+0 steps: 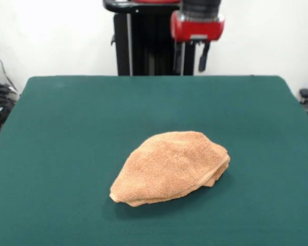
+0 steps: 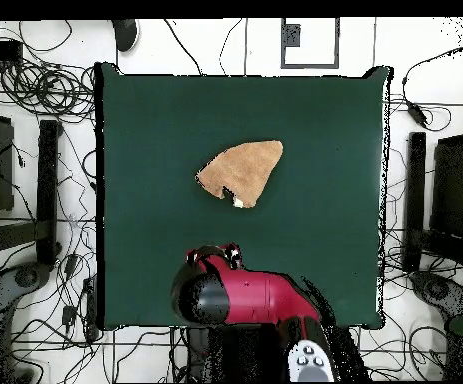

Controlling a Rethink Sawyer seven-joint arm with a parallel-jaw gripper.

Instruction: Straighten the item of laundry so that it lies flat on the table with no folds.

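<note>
The item of laundry is an orange-tan terry towel. It lies folded over into a rounded, layered heap near the middle of the green table. In the overhead view the towel shows as a rough triangle with a small white tag at its edge towards the robot. My gripper hangs high over the table's far edge by the pedestal, well clear of the towel. Its two dark fingers stand apart with nothing between them. In the overhead view the gripper is over the table near the robot's side.
The black pedestal stands behind the table's far edge. Cables and dark equipment lie on the floor around the table's sides. Green cloth surrounds the towel on every side.
</note>
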